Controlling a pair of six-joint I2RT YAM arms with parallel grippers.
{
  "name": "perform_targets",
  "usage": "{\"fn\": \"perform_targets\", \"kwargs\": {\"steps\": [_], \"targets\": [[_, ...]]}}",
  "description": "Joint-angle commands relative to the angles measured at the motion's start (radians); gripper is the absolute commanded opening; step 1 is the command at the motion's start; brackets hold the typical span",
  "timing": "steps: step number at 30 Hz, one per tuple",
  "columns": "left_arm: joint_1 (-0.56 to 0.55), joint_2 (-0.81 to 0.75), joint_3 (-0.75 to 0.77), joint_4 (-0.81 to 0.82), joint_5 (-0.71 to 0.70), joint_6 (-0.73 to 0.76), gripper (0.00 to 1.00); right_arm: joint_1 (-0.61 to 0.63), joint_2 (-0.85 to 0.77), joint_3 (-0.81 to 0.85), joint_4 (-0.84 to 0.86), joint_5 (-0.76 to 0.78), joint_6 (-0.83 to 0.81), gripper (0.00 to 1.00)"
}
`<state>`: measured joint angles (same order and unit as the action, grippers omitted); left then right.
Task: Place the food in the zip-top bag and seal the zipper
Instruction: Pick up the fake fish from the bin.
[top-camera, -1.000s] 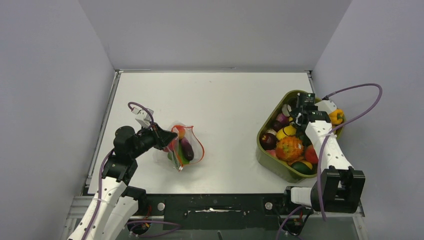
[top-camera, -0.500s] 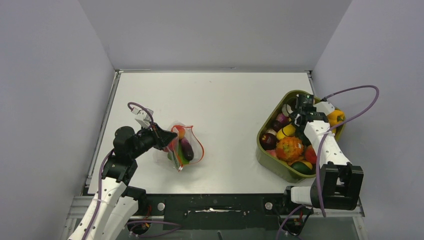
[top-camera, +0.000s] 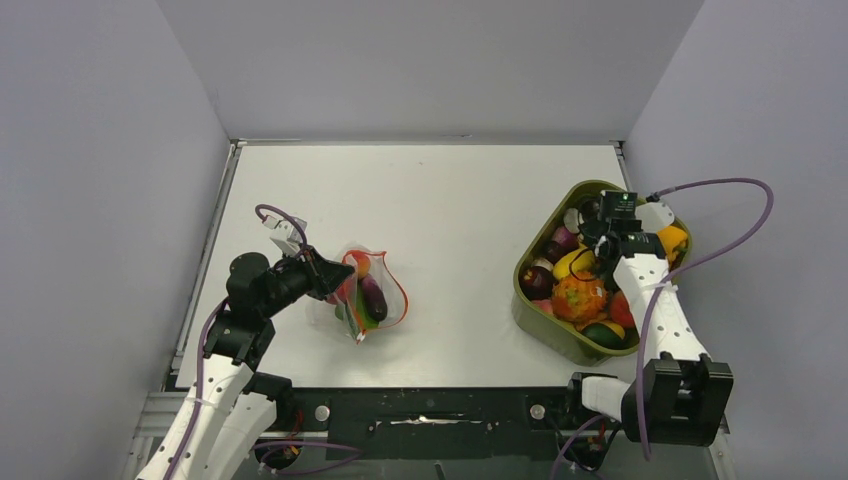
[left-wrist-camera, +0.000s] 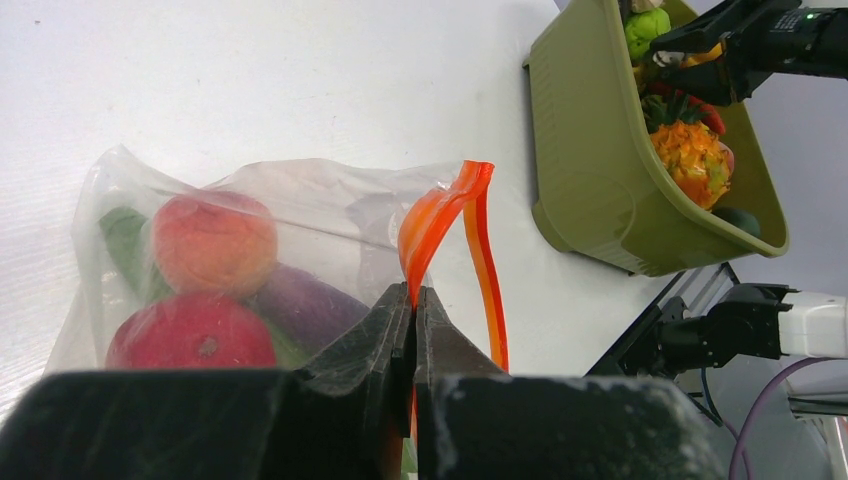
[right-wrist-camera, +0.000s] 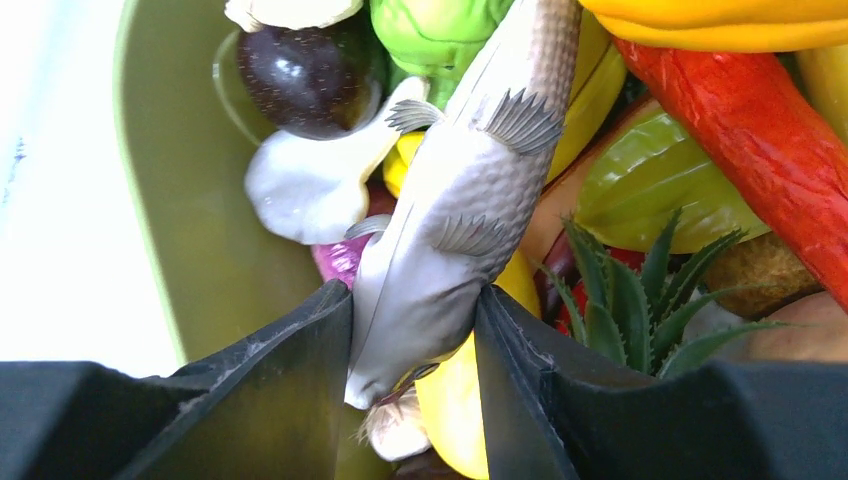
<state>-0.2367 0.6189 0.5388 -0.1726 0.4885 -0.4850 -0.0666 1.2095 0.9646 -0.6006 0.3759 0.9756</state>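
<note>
Your right gripper (right-wrist-camera: 413, 300) is clamped on a silvery toy fish (right-wrist-camera: 470, 190) inside the tub (right-wrist-camera: 190, 200). Its pads sit on the fish's two flanks near one end, and the long body runs straight ahead of the fingers, away from the wrist. Your left gripper (left-wrist-camera: 413, 295) is pinched tight on the zipper (left-wrist-camera: 440, 215), holding the bag (left-wrist-camera: 330, 210) with its mouth raised just beyond the tips.

The coming move turns on one relation: the bag lies well apart from the right gripper, far to its left across the table. The left arm is at the bag but busy, so the carry falls to the right.

The top view shows that gap but not either grip. Only the right wrist view shows the fish held. The left wrist view most clearly shows a peach (left-wrist-camera: 213, 240), a red piece (left-wrist-camera: 190, 335) and a purple piece (left-wrist-camera: 310, 310) inside the bag. Room there looks tight, I judge, so the fish likely needs to go in end-first.
</note>
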Motion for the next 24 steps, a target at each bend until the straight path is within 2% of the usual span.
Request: {"fn": "perform_targets", "kwargs": {"steps": [1,11,24], "targets": [[-0.003,-0.010,0.033,0.038,0.003,0.016,0.00,0.015,-0.086,0.009,0.060,-0.051,-0.002,0.28],[-0.002,-0.009,0.032,0.039,0.009,0.015,0.00,0.086,-0.174,0.030,0.042,-0.031,0.027,0.26],[-0.004,-0.026,0.029,0.038,0.003,0.011,0.00,0.252,-0.203,0.084,0.047,0.021,0.039,0.25]]}}
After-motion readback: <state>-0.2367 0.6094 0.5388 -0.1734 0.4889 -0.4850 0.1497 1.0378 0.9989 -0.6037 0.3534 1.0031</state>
